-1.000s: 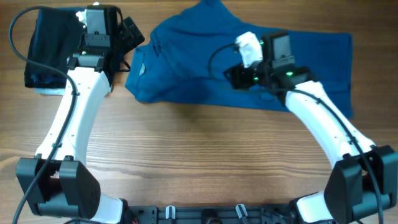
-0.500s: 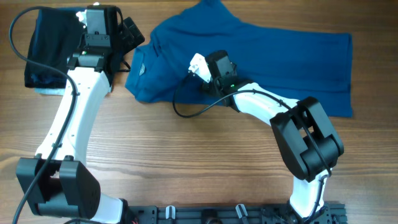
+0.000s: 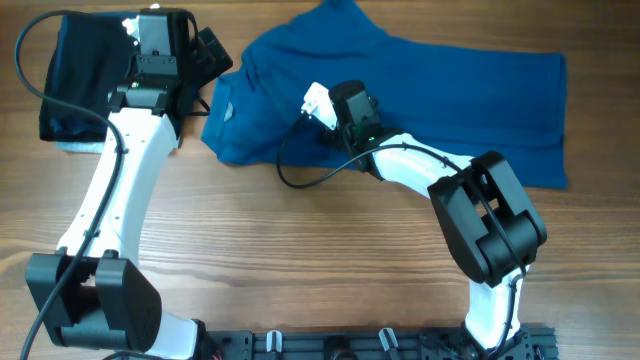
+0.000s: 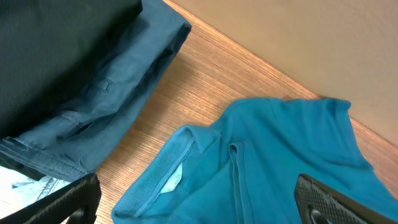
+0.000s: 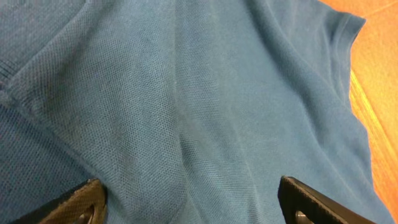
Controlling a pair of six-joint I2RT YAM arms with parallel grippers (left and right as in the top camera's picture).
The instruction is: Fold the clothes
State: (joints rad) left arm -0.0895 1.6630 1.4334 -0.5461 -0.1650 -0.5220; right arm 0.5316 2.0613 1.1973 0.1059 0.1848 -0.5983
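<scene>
1. Both sets hang released, holding nothing: left fingers (image 4: 339, 199) near the collar (image 4: 161, 180), right fingers (image 5: 308, 199) over the polo shirt (image 3: 470, 90).
2. Shirt lies spread on the worktop (image 3: 300, 250), first fold pending; next needs an edge pinched.

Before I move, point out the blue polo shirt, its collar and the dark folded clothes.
blue polo shirt (image 3: 470, 90): overhead view, flat middle of its body.
collar (image 4: 149, 175): left wrist view, ribbed outer band.
dark folded clothes (image 3: 75, 70): overhead view, top of the stack.
</scene>
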